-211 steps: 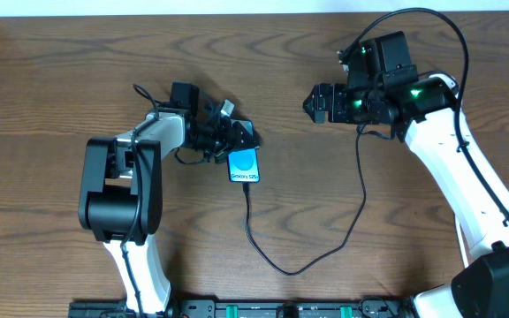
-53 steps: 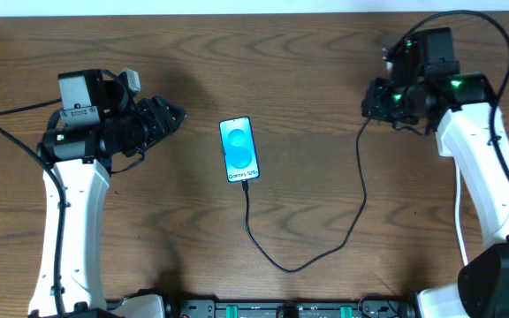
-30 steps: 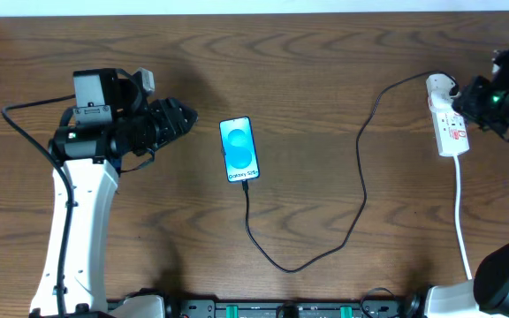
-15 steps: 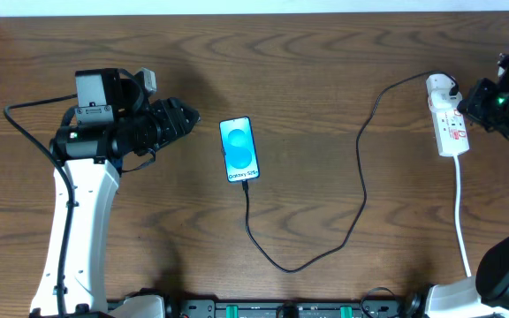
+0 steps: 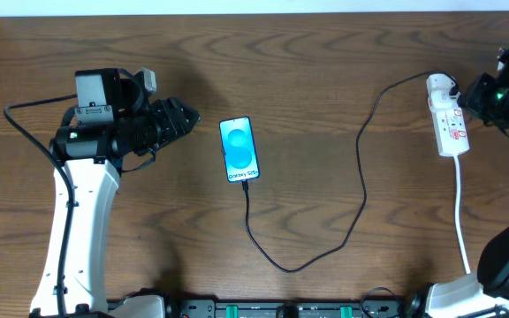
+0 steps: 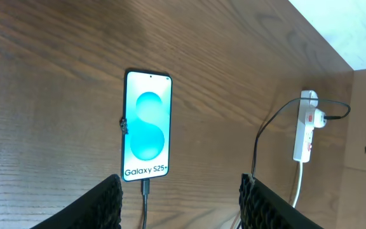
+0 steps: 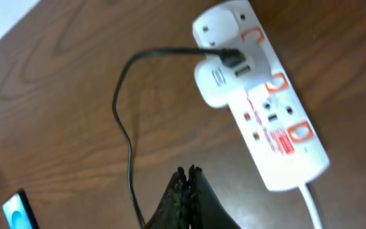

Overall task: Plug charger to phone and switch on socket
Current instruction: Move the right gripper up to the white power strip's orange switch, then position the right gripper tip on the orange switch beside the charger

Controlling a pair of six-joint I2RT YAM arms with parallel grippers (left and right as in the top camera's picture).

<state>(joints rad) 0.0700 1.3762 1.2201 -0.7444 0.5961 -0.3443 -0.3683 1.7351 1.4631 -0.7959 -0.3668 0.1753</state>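
Right at the phone [image 5: 240, 149], things look sorted: it lies flat on the table [image 5: 307, 71] with the screen lit, and the charger cable [image 5: 361, 190] runs into its bottom edge, so I'd call the plug-in part done. Follow that cable away from the phone and it loops over to the white adapter [image 7: 223, 81], which sits in the power strip [image 5: 449, 132], well apart from the phone on your right arm's side. What's left, I reckon, is the red switches [image 7: 295, 132]; I can't tell from these views whether any is on. Your right gripper [image 7: 188, 173] has its fingers pinched together on nothing and hovers just beside the strip, good for a poke. Your left gripper [image 5: 186, 116] hangs near the phone's other side, fingers apart, empty.
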